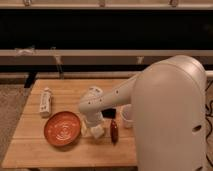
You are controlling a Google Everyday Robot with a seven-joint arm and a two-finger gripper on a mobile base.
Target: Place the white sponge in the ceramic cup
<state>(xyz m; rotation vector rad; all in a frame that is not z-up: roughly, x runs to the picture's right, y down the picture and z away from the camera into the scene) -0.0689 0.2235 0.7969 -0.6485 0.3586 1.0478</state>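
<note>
Going for the grab, I reckon: the gripper point(94, 124) hangs right over the small off-white sponge block point(97, 132) on the wooden worktop point(35, 145), jaws wide open, nothing held. Next: close, lift, carry it to the small white ceramic cup point(127, 118).

Table point(65, 90): orange plate point(62, 128), white tube point(45, 102), black rectangle point(108, 113), perhaps reddish-brown oblong point(114, 131).

The gripper point(94, 126) is down at the white sponge point(98, 131), near the front edge of the bench point(65, 90), with its fingers apart. The ceramic cup point(128, 116) stands further toward the right edge. The orange plate point(62, 128) lies just beside the sponge, on the side of the left edge.
</note>
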